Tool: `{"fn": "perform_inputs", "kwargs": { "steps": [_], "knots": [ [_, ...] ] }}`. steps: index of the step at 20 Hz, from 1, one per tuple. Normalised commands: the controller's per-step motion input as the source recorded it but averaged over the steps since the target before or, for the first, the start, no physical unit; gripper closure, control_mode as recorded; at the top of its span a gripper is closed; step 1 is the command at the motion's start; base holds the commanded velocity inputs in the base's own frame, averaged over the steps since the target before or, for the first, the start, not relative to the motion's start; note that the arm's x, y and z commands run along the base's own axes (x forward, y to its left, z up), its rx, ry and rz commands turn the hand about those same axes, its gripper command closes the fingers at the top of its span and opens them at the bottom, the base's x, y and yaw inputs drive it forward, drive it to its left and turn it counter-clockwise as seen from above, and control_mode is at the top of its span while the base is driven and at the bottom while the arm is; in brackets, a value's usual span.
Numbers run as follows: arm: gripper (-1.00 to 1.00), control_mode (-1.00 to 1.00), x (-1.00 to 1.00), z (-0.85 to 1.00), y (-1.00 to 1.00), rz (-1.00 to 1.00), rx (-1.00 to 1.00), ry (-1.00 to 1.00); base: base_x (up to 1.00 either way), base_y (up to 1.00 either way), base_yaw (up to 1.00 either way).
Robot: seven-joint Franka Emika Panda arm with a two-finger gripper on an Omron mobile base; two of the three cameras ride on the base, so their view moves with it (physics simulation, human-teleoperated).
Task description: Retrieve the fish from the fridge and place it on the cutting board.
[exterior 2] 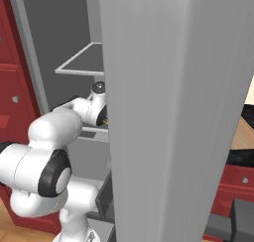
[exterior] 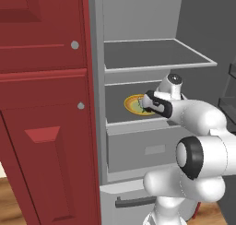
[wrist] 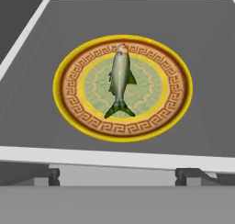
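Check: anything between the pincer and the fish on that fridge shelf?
Nothing visible. In the hand view the fish lies bare on the plate, with only open shelf ahead of the open pincer.

No text, label, brand, number or sign can be read in any view. The plate (wrist: 122, 87) on the fridge (exterior: 152, 53) shelf bears only a meander-pattern band around its rim, which is ornament and not lettering. The red cabinets (exterior: 44, 104) and the fridge walls are plain.
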Motion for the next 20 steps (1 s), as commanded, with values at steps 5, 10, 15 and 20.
{"fn": "perform_inputs", "kwargs": {
  "steps": [5, 10, 15, 20],
  "knots": [
    [-1.00, -1.00, 0.15, -0.07, -0.02, 0.00, 0.00, 0.00, 0.00, 0.00, 0.00],
    [-1.00, -1.00, 0.20, -0.01, 0.00, 0.00, 0.00, 0.00, 0.00, 0.00, 0.00],
    [-1.00, -1.00, 0.14, 0.00, 0.00, 0.00, 0.00, 0.00, 0.00, 0.00, 0.00],
    [-1.00, -1.00, 0.11, 0.00, 0.00, 0.00, 0.00, 0.00, 0.00, 0.00, 0.00]
  ]
}}
